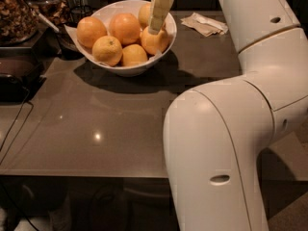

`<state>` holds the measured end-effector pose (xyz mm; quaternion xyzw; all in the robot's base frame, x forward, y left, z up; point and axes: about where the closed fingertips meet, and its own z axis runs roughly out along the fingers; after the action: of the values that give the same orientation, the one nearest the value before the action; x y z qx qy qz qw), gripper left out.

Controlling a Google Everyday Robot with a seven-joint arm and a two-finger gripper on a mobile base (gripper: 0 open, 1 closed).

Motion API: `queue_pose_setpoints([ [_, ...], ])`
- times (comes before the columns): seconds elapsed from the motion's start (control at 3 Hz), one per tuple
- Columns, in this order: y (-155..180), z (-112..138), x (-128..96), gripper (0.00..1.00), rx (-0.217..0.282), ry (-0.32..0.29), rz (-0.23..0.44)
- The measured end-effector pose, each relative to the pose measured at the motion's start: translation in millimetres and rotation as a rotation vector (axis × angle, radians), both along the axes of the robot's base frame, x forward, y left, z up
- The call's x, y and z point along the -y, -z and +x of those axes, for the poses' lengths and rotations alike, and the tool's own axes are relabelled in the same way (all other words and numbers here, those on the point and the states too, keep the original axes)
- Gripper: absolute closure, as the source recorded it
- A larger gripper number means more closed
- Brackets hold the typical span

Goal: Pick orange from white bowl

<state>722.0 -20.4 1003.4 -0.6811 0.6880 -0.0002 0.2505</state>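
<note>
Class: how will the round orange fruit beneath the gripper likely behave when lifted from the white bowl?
Being round, the orange fruit under the gripper may roll. Piled neighbours in the glossy white bowl could shift.
</note>
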Motion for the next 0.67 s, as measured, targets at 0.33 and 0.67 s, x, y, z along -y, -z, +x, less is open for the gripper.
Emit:
queue_pose_setpoints([
  [0.33,7.4,9.5,-10.3,0.24,-0.007,-0.003,0.02],
  [0.67,13.9,16.0,-19.0,0.26,-0.011,-0.01,0.027],
])
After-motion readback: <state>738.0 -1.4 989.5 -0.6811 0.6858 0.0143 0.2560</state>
